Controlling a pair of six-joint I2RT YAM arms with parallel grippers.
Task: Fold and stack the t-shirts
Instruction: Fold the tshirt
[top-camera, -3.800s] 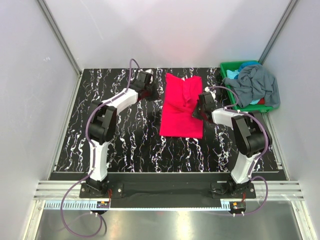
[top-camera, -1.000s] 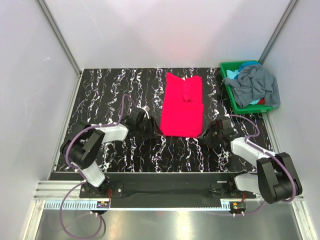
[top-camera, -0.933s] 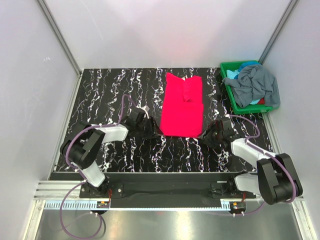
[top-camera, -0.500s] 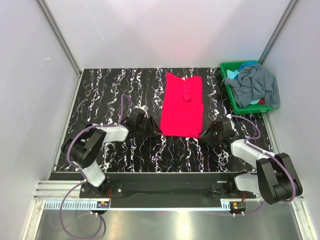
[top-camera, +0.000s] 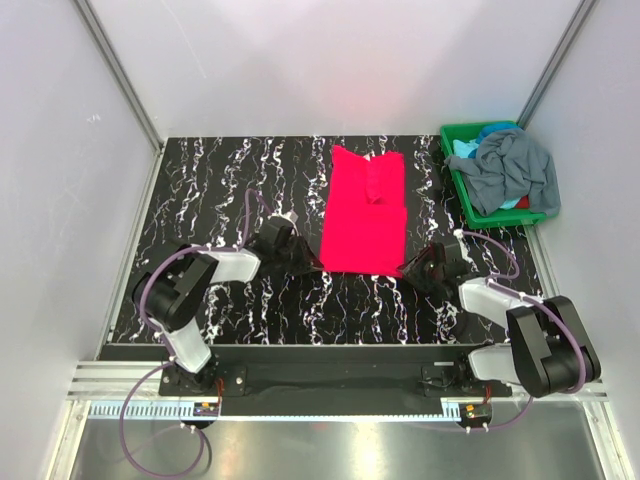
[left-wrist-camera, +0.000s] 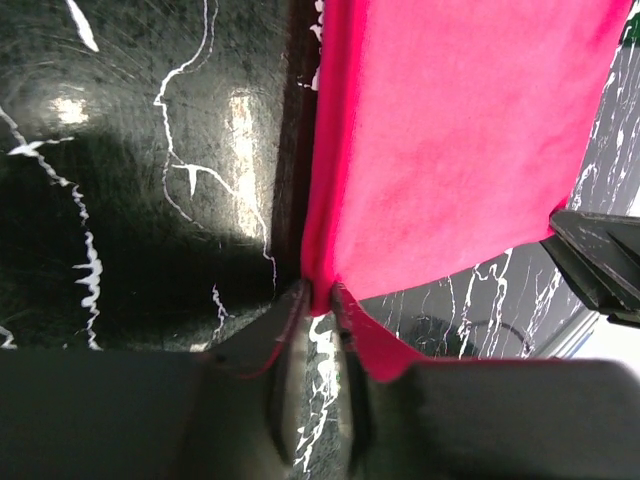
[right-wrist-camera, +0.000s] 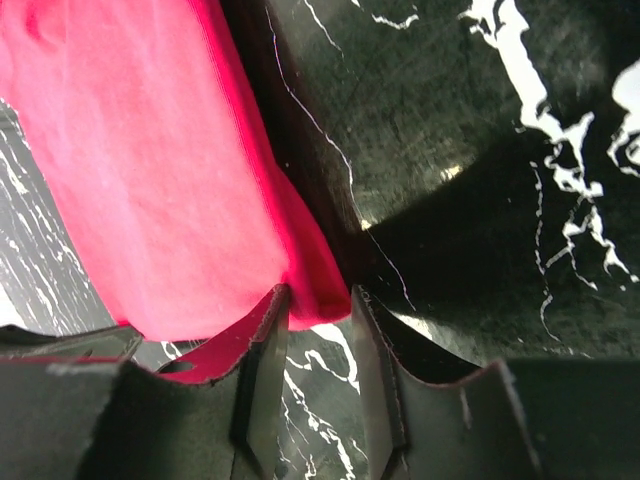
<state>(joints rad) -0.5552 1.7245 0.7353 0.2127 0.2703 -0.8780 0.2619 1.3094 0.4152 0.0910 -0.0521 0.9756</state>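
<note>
- One of several shirts is in work. The left gripper (top-camera: 305, 262) sits low at the near-left corner of the bright magenta cloth t-shirt (top-camera: 362, 215).
- The left wrist view shows its grip: the jaws are nipped onto that corner.
- The magenta t-shirt lies mid-table on the black marble-pattern table (top-camera: 220, 180) as a long strip with its sides already in. The cross fold is not done, judging by its length.
- The right gripper (top-camera: 408, 272) is at the near-right corner. Its wrist view shows the hem between the jaws, but I cannot tell if the pinch is tight.
- Far right, the top view shows the green plastic bin (top-camera: 470, 127). It holds the crumpled slate grey-blue t-shirt (top-camera: 515, 165), the light teal t-shirt (top-camera: 465, 148) and some red and blue cloth, all unfolded. No stack yet.
</note>
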